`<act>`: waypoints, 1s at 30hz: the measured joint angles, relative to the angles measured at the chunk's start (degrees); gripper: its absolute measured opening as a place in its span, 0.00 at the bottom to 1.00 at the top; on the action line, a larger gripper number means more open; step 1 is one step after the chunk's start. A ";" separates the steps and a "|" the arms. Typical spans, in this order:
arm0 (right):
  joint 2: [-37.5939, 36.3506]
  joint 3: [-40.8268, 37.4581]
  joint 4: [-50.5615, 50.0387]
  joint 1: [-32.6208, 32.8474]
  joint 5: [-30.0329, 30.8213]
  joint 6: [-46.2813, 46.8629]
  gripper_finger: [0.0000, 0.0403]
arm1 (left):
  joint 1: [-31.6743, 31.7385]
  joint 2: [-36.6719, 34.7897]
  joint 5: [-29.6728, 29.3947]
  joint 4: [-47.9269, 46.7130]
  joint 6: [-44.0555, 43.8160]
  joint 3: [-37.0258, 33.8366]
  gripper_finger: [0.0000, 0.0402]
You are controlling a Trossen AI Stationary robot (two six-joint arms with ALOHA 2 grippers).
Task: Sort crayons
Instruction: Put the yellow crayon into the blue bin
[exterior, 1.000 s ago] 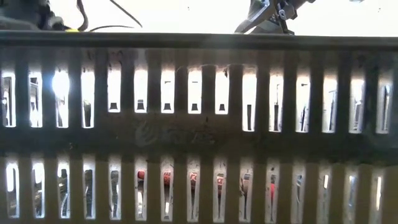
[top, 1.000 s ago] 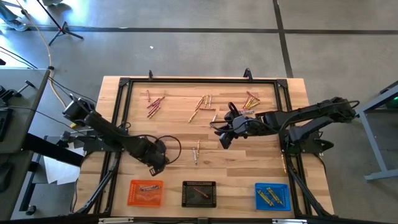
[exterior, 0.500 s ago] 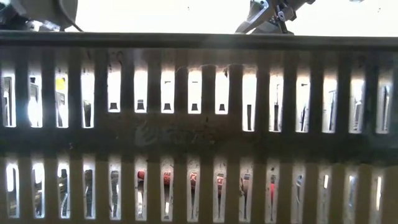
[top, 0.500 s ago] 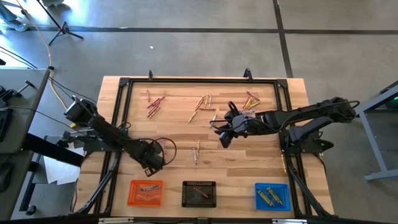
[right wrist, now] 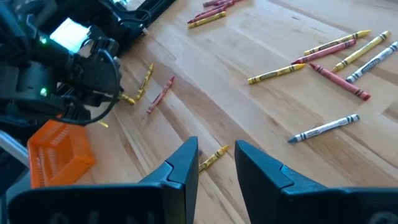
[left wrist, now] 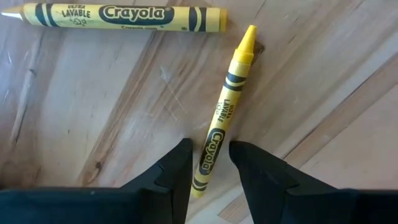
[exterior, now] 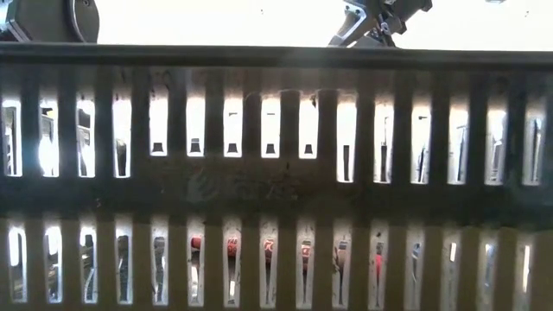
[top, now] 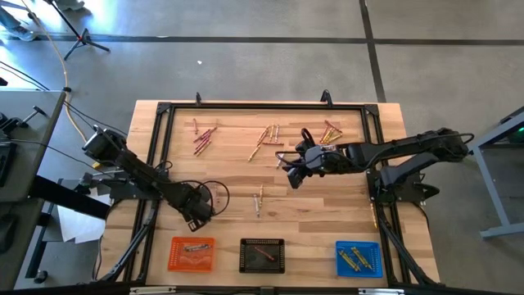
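Left gripper (left wrist: pixel 209 163) hovers with its claw part-open around a yellow crayon (left wrist: pixel 222 114) – positioned to grasp it; right gripper (right wrist: pixel 216 155) waits mid-table – part-open, empty

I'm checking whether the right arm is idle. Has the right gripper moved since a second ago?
Yes. The right gripper has shifted slightly toward the far frame bar, away from the black tray.

**Crayons on the wooden table**

Loose crayons (top: pixel 264 141) lie flat in scattered groups along the far half: red and pink ones (top: pixel 201 137) toward the left, yellow and red mixed at centre, more (top: pixel 329 131) toward the right. Two yellow crayons (left wrist: pixel 221 118) lie nearer the middle, almost at right angles. Others already rest in the three trays: orange, black, blue.
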 joint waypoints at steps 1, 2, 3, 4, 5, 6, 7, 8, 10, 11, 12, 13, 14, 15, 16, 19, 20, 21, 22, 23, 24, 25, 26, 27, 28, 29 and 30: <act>0.00 0.00 0.00 -0.26 -0.01 0.00 0.22 | 0.00 0.00 0.00 0.08 -0.13 -0.04 0.29; 0.00 0.00 0.00 -0.51 -0.01 0.00 0.22 | 0.00 0.00 0.06 0.18 -0.41 -0.04 0.28; 0.00 0.00 0.00 -0.73 -0.03 0.00 0.22 | 0.11 0.02 0.28 0.46 -0.58 -0.06 0.27; 0.00 0.00 0.00 -0.96 -0.04 0.00 0.22 | 0.23 0.08 0.64 0.72 -0.68 -0.10 0.25; 0.00 0.00 0.00 -1.20 -0.04 -0.01 0.22 | 0.44 0.12 1.13 0.92 -0.96 -0.13 0.23; 0.00 0.00 0.00 -1.45 -0.09 -0.02 0.22 | 0.69 0.15 1.74 1.07 -1.37 -0.16 0.21; 0.00 0.00 0.00 -1.66 -0.20 -0.03 0.22 | 0.96 0.15 2.35 1.23 -1.84 -0.18 0.18; 0.00 0.00 0.00 -1.83 -0.26 -0.19 0.22 | 1.18 0.15 2.58 1.36 -2.31 -0.19 0.15; 0.00 0.00 0.00 -2.13 -0.32 -1.01 0.22 | 1.63 0.08 2.78 1.13 -3.50 -0.14 0.10; 0.00 0.00 0.00 -2.17 -0.49 -1.07 0.22 | 1.87 0.02 3.04 0.93 -4.01 -0.11 0.07; 0.00 0.00 0.00 -2.17 -0.56 -1.07 0.22 | 2.05 -0.10 3.26 0.79 -4.54 -0.15 0.04; 0.00 0.00 0.00 -2.19 -0.60 -1.09 0.22 | 2.20 -0.15 3.26 0.70 -4.79 -0.15 0.03; 0.00 0.00 0.00 -2.19 -0.76 -1.09 0.22 | 2.40 -0.24 3.25 0.66 -5.08 -0.15 0.02; 0.00 0.00 0.00 -2.19 -1.12 -1.09 0.22 | 2.56 -0.49 3.28 0.62 -5.40 -0.19 0.01; 0.00 0.00 -0.01 -2.19 -1.42 -1.11 0.22 | 2.67 -0.77 3.33 0.69 -5.61 -0.30 0.01; 0.00 0.00 -0.02 -2.19 -1.72 -1.09 0.22 | 2.69 -2.11 2.92 1.03 -6.38 -0.35 0.01; 0.00 0.00 0.00 -2.19 -1.72 -1.11 0.22 | 2.69 -2.76 2.76 1.04 -6.52 -0.45 0.01; 0.00 0.00 0.00 -2.19 -1.72 -1.09 0.22 | 2.69 -3.48 2.66 1.02 -6.71 -0.46 0.00; 0.00 0.00 -0.02 -2.19 -1.73 -1.09 0.22 | 2.69 -4.29 2.40 0.99 -7.23 -0.62 0.00; 0.00 0.00 -0.01 -2.19 -1.77 -1.09 0.22 | 2.69 -5.33 1.44 1.07 -7.89 -0.76 0.00; 0.00 0.00 0.00 -2.19 -2.20 -1.09 0.22 | 2.73 -6.56 0.72 1.51 -8.69 -0.67 0.00; 0.00 0.00 0.01 -2.19 -3.01 -1.10 0.22 | 2.75 -7.79 0.03 2.06 -9.48 -0.53 0.00; 0.00 0.00 0.16 -2.19 -3.35 -1.06 0.22 | 2.75 -9.10 -1.06 2.44 -10.18 -0.50 0.00; 0.00 0.00 0.43 -2.19 -3.92 -1.05 0.22 | 2.73 -10.47 -2.04 2.74 -10.84 -0.51 0.00; 0.00 0.00 0.55 -2.19 -4.13 -1.00 0.22 | 2.78 -11.71 -3.39 3.61 -11.21 -0.55 0.00; 0.00 0.00 0.55 -2.19 -4.17 -1.00 0.22 | 2.91 -13.04 -5.00 5.02 -11.51 -0.56 0.00; 0.00 0.00 0.79 -2.17 -4.17 -0.80 0.22 | 3.15 -14.52 -6.73 6.25 -11.62 -0.49 0.00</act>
